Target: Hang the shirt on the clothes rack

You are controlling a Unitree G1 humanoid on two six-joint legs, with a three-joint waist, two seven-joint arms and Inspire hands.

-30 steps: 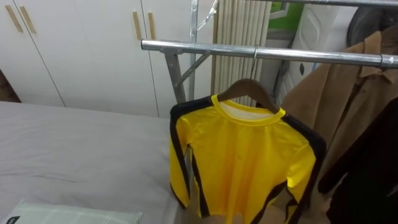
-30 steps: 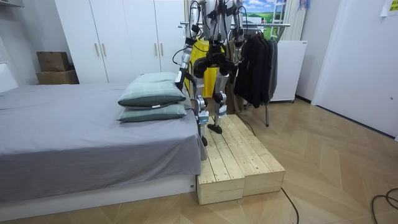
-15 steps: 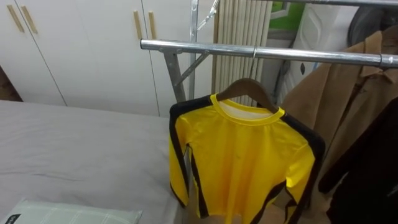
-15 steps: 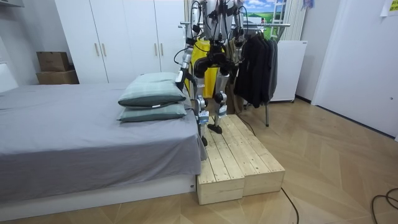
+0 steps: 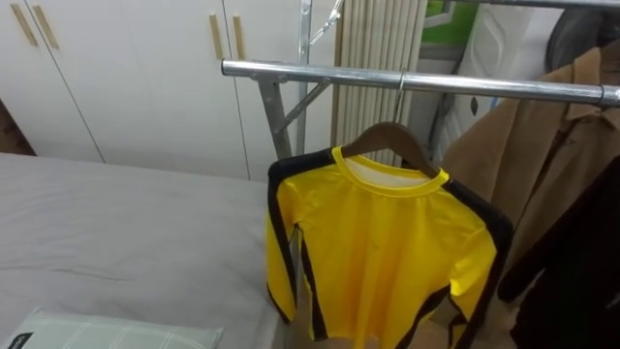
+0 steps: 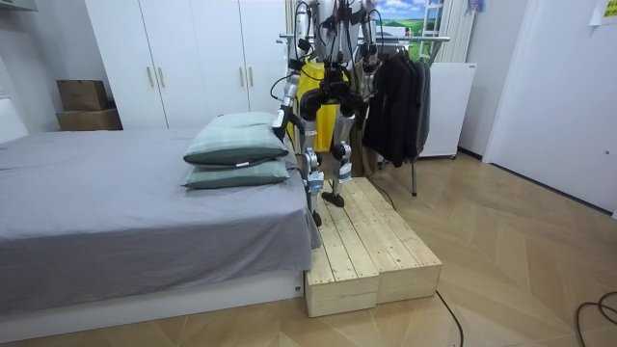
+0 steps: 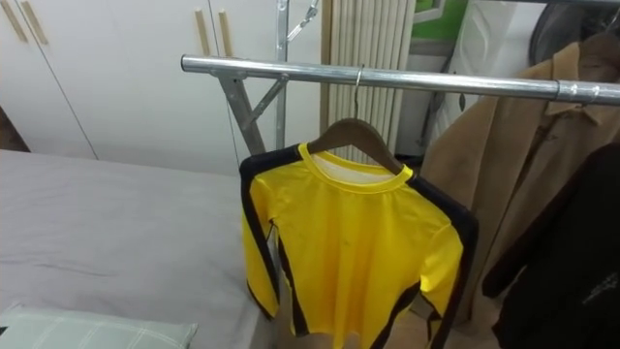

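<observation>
Yellow shirt (image 5: pixel 378 252), black-trimmed at shoulders and sleeves, is being carried on a wooden hanger (image 5: pixel 387 136). The hanger's hook is being borne by the metal rail (image 5: pixel 320 75) of the clothes rack, well in from the rail's left end. The shirt is hanging free with its collar level and its sleeves dropping straight. As far as the eye views show, the hanger is being touched by nothing but the rail.

A brown coat (image 5: pixel 542 145) and a dark garment (image 5: pixel 581 262) are being held on the same rack, just beside the shirt on its right. The grey bed (image 5: pixel 116 223) is lying to the shirt's left, with a pillow (image 5: pixel 97 332) at the lower edge. White wardrobe doors (image 5: pixel 126 68) are standing behind.

In the room view, the robot is being seen upright on a wooden platform (image 6: pixel 371 246) between bed and rack, facing the rack. Its left hand (image 6: pixel 279 120) is lowered at its side, close to the stacked pillows. At this range it cannot be told whether that hand is open or closed.

Judgement: the hanging step for this garment is being read as done, with the shirt seated on the rail and released. What is being called for next is a clean retreat, with the arms kept clear of the sleeves so the hanger is not set swinging. No further garment is being seen on the bed, so whether another piece is to be fetched cannot be told. Any turn is being constrained by the platform's edges.
</observation>
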